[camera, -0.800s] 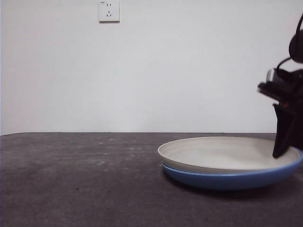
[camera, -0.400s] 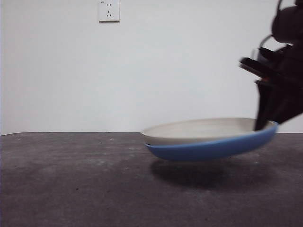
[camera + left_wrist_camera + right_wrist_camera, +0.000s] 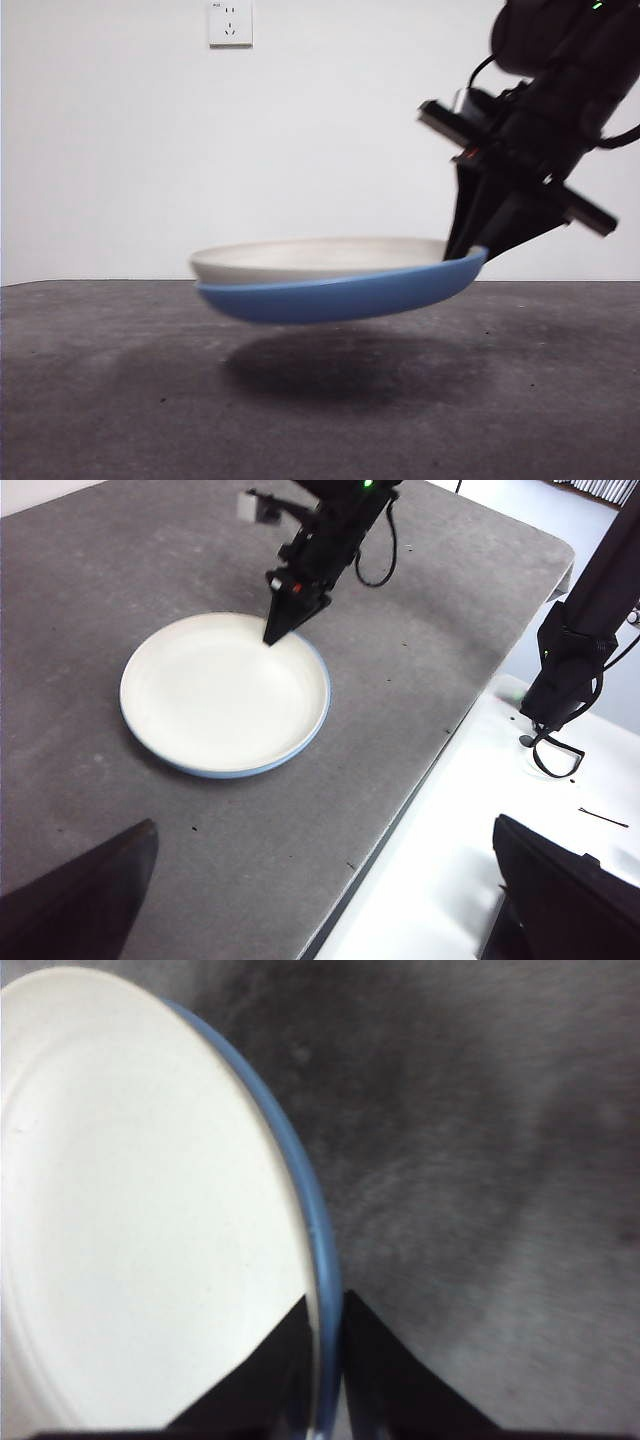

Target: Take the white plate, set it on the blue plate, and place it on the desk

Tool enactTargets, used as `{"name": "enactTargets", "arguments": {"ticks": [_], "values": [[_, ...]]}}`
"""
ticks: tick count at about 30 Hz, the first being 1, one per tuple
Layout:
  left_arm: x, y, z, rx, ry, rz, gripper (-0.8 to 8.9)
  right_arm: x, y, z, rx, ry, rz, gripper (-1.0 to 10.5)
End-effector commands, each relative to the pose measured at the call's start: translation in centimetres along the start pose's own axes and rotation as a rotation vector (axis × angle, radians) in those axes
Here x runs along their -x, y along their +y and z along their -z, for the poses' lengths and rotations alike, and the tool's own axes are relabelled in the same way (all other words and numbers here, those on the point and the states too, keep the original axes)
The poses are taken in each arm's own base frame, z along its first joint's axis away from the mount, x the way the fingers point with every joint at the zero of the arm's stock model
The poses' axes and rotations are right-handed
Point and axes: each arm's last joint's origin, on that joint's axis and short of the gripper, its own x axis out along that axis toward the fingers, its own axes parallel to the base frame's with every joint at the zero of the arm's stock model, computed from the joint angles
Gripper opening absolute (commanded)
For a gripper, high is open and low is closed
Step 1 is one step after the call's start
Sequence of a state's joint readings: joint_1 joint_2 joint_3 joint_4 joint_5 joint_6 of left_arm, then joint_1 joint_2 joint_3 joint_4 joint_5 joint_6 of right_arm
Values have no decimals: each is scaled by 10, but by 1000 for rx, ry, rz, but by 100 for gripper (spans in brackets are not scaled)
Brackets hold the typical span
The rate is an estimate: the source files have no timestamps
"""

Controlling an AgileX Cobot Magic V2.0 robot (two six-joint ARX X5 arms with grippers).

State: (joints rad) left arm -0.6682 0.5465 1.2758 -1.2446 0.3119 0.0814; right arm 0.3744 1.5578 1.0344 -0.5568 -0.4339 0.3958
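The right gripper (image 3: 472, 252) has its fingers clamped on the rims of the stacked plates, the white plate (image 3: 310, 258) nested in the blue plate (image 3: 340, 297), both held tilted above the surface (image 3: 100, 380), while the left gripper (image 3: 320, 900) waits well apart, fingers spread.

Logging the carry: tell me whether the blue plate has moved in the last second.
Yes. The blue plate, pinched by the right gripper, has risen off the desk and shifted toward the wall socket.

White plate (image 3: 310, 258) nested in blue plate (image 3: 345, 295), stack mid-frame above desk (image 3: 100, 400); right gripper (image 3: 470, 250) at stack's right rim
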Motion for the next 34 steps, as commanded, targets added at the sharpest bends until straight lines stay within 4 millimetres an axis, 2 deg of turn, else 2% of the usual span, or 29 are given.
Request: {"name": "enactTargets", "arguments": {"ticks": [1,12,20,22,24,27,29,34], "values": [[1,0,-3,-20,-16,4,626,-13,7,-7,-17,3,-20,8],[1,0,-3,-18,-16,4,626,-51,-4,-10,-51,49,-1,8],[2,0,-3,-12,-15,4,626,-54,-7,-10,-18,46,31,14],[1,0,-3,-12,-15,4,626,-54,-8,-10,-18,40,47,90],[1,0,-3,-12,-15,4,626,-53,-7,-11,-6,36,49,246],[1,0,-3,-12,-15,4,626,-46,-3,-13,23,35,46,400],[1,0,-3,-13,-15,4,626,-35,3,-16,50,23,54,439],[1,0,-3,-12,-15,4,626,14,27,-19,129,-62,111,478]]}}
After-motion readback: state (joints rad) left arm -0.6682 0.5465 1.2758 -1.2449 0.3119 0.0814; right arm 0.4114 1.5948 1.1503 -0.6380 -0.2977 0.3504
